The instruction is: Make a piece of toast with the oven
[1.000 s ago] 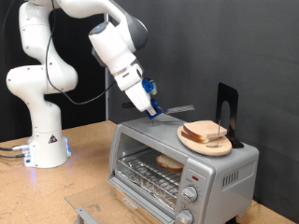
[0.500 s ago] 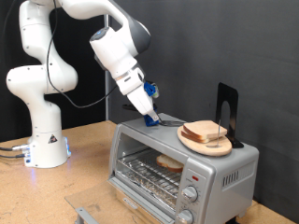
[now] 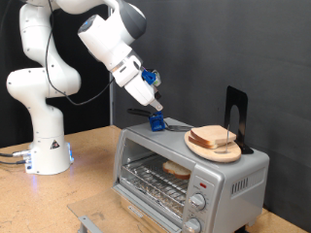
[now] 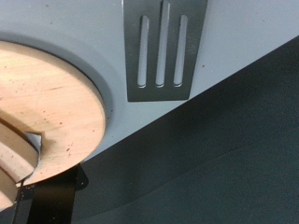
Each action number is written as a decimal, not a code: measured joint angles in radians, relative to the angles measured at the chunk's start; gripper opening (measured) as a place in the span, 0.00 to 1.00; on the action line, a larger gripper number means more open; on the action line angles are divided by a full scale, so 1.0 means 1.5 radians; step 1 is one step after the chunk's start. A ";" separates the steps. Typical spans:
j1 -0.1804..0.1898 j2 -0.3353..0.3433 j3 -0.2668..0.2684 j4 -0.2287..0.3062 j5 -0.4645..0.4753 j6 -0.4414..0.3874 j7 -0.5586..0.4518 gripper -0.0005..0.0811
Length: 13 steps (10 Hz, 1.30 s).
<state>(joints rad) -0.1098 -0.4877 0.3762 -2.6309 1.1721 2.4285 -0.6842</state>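
Note:
The silver oven [image 3: 228, 180] stands at the exterior view's lower right with its door down. One piece of toast [image 3: 177, 167] lies inside on the wire rack. On the oven's top lies a spatula [image 3: 167, 123] with a black handle and a blue grip block; its slotted metal blade [image 4: 161, 47] fills part of the wrist view. My gripper [image 3: 155, 106] hangs a little above the blue grip block, apart from it, open and holding nothing. Its fingers do not show in the wrist view.
A round wooden plate [image 3: 228, 153] [image 4: 51, 98] with stacked bread slices [image 3: 213, 136] sits on the oven top beside the spatula. A black upright stand [image 3: 235, 115] rises behind it. The lowered door's handle bar [image 3: 89, 222] juts out at the bottom. The robot base [image 3: 47, 146] stands at left.
The gripper has let go of the spatula's blue grip block and risen up. The spatula stays on the oven top.

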 joint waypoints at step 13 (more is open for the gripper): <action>-0.112 -0.117 -0.226 -0.090 -0.161 -0.225 -0.108 1.00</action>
<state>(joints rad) -0.2779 -0.6633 0.0372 -2.7666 0.9311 2.0915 -0.8464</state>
